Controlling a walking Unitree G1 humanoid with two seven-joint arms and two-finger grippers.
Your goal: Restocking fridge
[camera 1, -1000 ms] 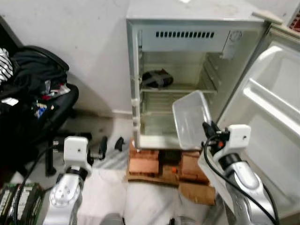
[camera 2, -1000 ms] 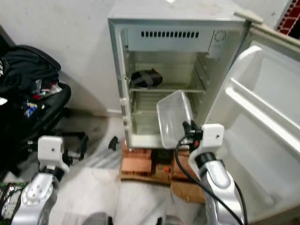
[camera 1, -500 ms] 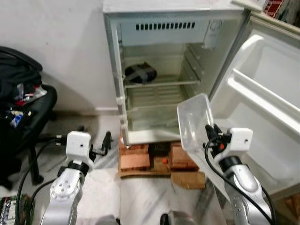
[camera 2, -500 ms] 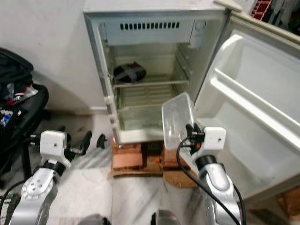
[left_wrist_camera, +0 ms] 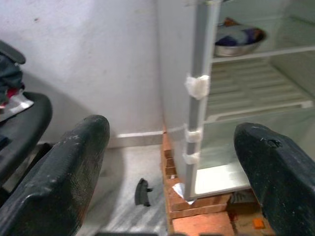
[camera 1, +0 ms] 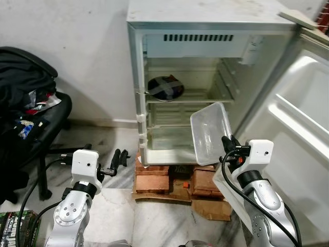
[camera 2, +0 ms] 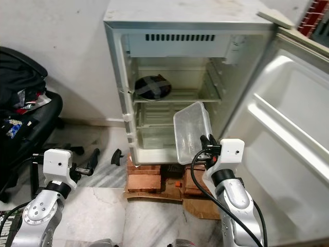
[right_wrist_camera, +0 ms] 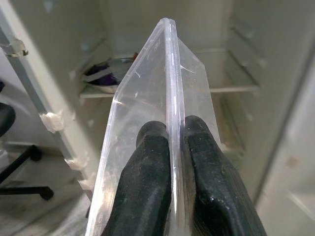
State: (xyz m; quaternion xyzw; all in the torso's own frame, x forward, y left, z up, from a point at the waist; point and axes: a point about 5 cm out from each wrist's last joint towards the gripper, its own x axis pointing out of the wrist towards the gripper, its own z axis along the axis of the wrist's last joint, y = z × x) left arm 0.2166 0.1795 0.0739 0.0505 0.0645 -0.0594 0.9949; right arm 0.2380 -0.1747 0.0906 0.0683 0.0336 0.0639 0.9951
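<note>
A clear plastic container (camera 1: pixel 209 132) is pinched by the right tool (camera 1: pixel 226 145) before the open fridge (camera 1: pixel 205 98); the left tool (camera 1: pixel 120 157) is spread wide, empty.

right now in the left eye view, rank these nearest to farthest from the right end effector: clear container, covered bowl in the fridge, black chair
1. clear container: pinched in the right end effector, before the fridge.
2. covered bowl: on the fridge's upper shelf, to the left.
3. black chair: far left, by the wall.
</note>
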